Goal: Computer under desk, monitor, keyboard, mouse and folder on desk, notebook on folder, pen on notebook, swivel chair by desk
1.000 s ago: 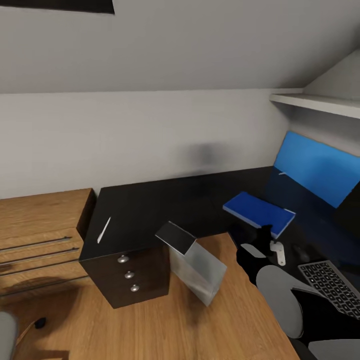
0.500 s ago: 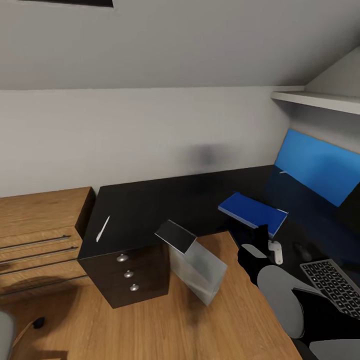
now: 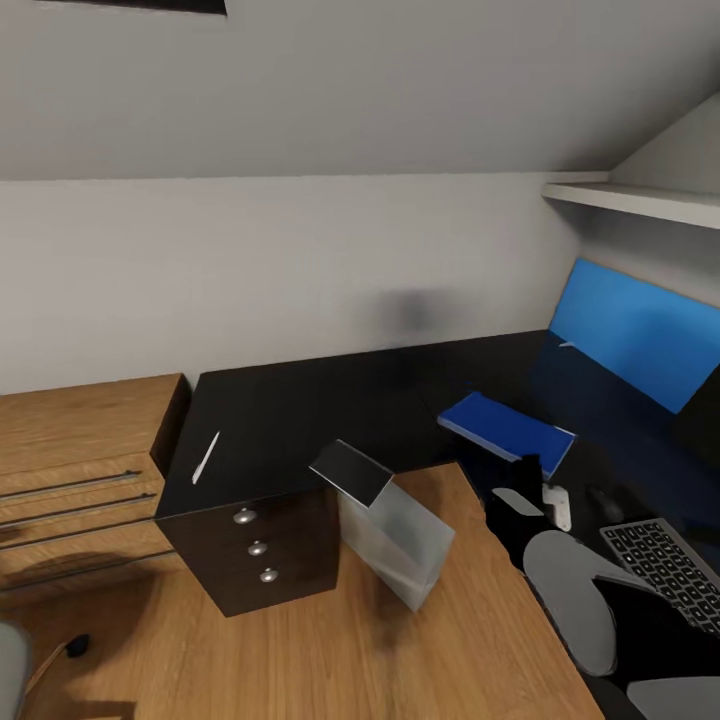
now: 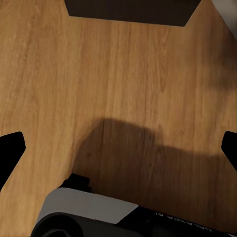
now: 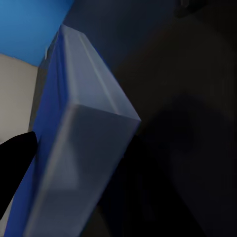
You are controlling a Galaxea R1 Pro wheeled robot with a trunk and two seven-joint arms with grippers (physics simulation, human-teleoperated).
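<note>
Reaching over the inner corner of the black L-shaped bench, the right gripper sits at the near edge of the bright-blue folder; whether its fingers are clamped on the folder, I cannot tell. In the right wrist view one dark finger lies against the folder's broad blue face, and the folder's pale, slightly glossy edge runs slantwise across the frame. The left gripper hangs over bare wooden floor, its two black fingers wide apart at opposite sides of that view, holding nothing.

The folder lies flat on the bench, near the blue back panel. The keyboard, dark-keyed with a silvery rim, lies at the bench's near right, and a small dark mouse sits between it and the folder. The thin white pen lies well apart on the left end, above the drawer unit's round silver knobs. The light-grey computer stands tilted on the floor in the bench's inner angle, with open plank floor around it. A light wooden chest adjoins the bench's left end.
</note>
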